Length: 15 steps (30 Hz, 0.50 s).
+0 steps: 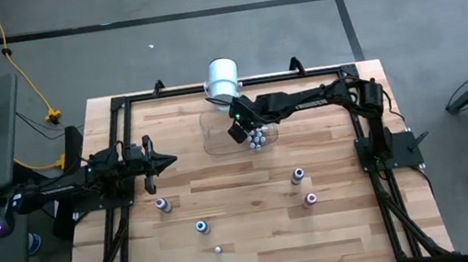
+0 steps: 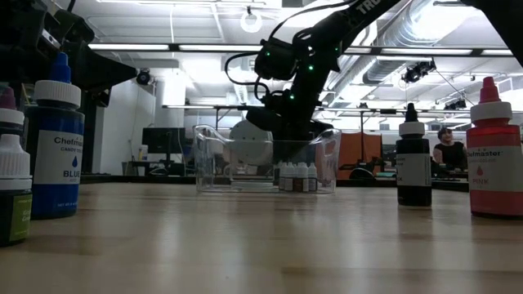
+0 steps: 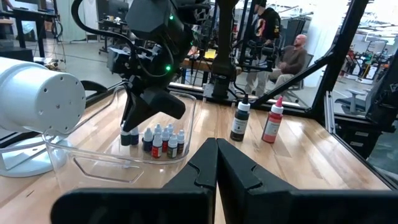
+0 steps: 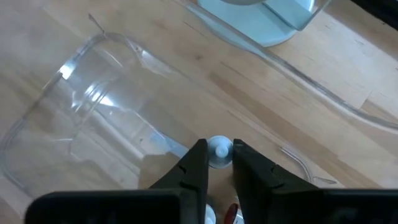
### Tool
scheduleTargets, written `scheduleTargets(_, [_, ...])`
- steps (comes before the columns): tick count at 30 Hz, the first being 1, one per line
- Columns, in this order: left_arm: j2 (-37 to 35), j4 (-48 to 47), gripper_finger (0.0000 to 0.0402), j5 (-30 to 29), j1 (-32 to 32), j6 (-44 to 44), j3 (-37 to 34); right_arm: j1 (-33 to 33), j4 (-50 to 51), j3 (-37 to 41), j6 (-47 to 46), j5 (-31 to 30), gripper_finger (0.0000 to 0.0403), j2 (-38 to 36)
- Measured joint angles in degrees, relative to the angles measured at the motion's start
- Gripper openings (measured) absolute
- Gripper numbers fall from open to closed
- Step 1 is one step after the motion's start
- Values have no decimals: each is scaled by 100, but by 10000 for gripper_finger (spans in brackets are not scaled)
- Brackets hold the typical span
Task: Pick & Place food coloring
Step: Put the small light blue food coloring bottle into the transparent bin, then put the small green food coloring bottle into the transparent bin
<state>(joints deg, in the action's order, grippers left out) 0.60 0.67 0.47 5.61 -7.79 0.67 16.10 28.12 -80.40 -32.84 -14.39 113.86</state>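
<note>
In the upper middle of the high view, we see the right gripper (image 1: 241, 131) inside the clear tub (image 1: 212, 136), fingers opening around a small bottle (image 4: 219, 151) beside the bottle cluster (image 1: 257, 138). The left gripper (image 1: 162, 160) waits center-left, jaws closed. Other bottles (image 1: 298, 175) stand lower on the table (image 1: 340, 217).

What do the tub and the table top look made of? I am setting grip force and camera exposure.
Tub: looks like clear, glossy plastic; the bottles and the wood show through its walls, and its rim catches highlights. Table top: looks like pale wood planks with visible seams and grain and a soft sheen; whether it is solid wood is unclear.
</note>
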Motion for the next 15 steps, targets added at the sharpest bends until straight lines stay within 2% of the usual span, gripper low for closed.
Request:
scheduleTargets(5, [1, 0, 1, 0, 0, -1, 0, 0, 9, 0, -2, 21, 79, 0])
scheduleTargets(15, [0, 0, 1, 0, 0, 0, 0, -1, 33, -4, 203, 142, 66, -46])
